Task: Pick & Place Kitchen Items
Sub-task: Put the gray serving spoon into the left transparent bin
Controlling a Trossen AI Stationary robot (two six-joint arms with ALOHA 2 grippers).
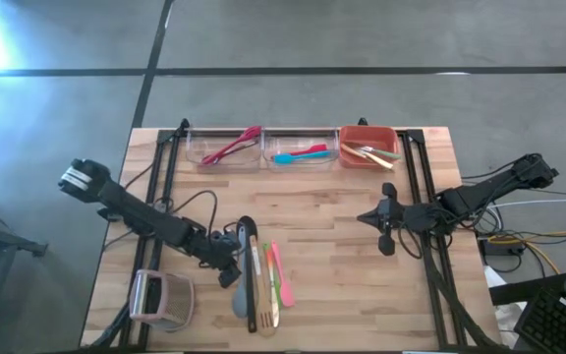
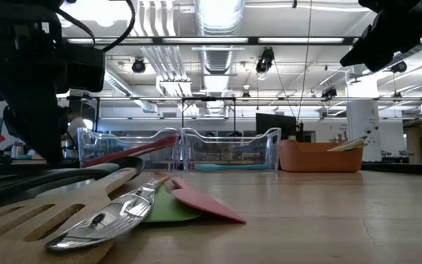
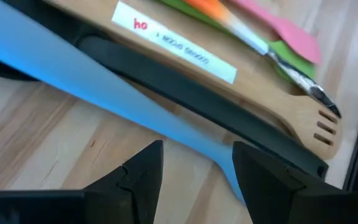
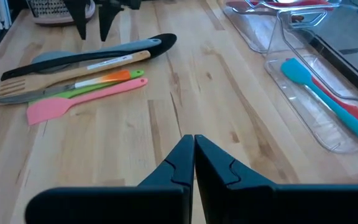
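Six utensils lie sorted in the three bins (image 1: 301, 134) along the table's far edge; six utensils (image 1: 258, 280) remain near the front edge. Left gripper (image 1: 226, 258), fingers spread, hovers over the grey spatula (image 1: 239, 295). Right gripper (image 1: 385, 228) waits shut, empty.

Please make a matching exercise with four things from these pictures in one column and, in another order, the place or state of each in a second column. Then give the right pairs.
Things:
1. teal spatula
2. pink spatula
3. left gripper
4. right gripper

Places or states:
A. shut, above bare table
B. lying in the middle clear bin
C. open, at the pile of utensils on the table
D. lying on the table beside the green utensil

Pairs: 1-B, 2-D, 3-C, 4-A
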